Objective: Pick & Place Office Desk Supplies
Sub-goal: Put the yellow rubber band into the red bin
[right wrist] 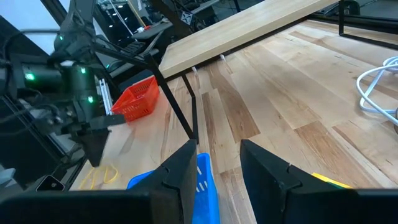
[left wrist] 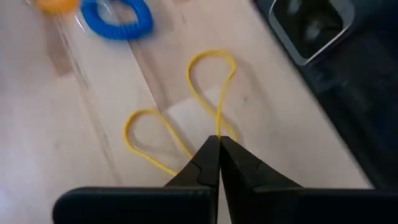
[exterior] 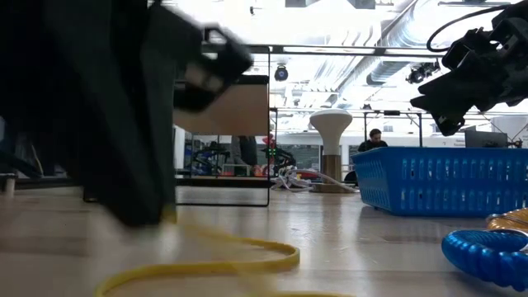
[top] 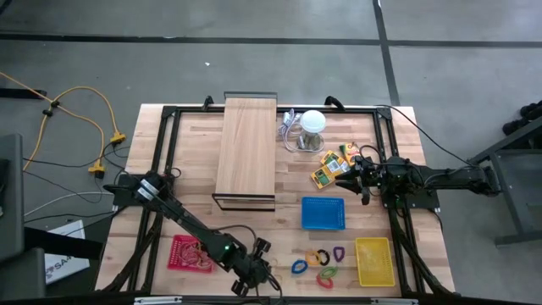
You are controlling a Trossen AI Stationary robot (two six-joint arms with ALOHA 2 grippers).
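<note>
I have the left tool (left wrist: 219,144) down at the near edge of the desk (top: 195,182), just left of the middle, its two dark fingers (left wrist: 202,163) pressed together on a thin yellow rubber band (left wrist: 208,93) that lies twisted into a figure-eight on the wood; the pinch sits right at the crossing of the loops. Just beyond that band, toward the near right part of the desk, I see a blue loop clip (left wrist: 118,15) and, touching distance from it, an orange one (left wrist: 57,5), part of a small cluster of coloured clips (top: 320,263) lying loose between the left tool and a yellow basket (top: 373,261) by the near right corner. A red basket (top: 190,252) with some bands in it sits near the near left corner, beside my left arm. A blue basket (top: 323,213) stands right of centre, and the yellow-orange printed packs (top: 332,166) lie farther back on the right side, just beside the right tool (top: 362,180). That right tool hangs above the desk near the right edge with its fingers (right wrist: 186,168) apart and nothing between them. The pale wooden board (top: 247,148) runs back from the centre to the far edge, with the white round object (top: 313,121) and its grey cable at its right.
</note>
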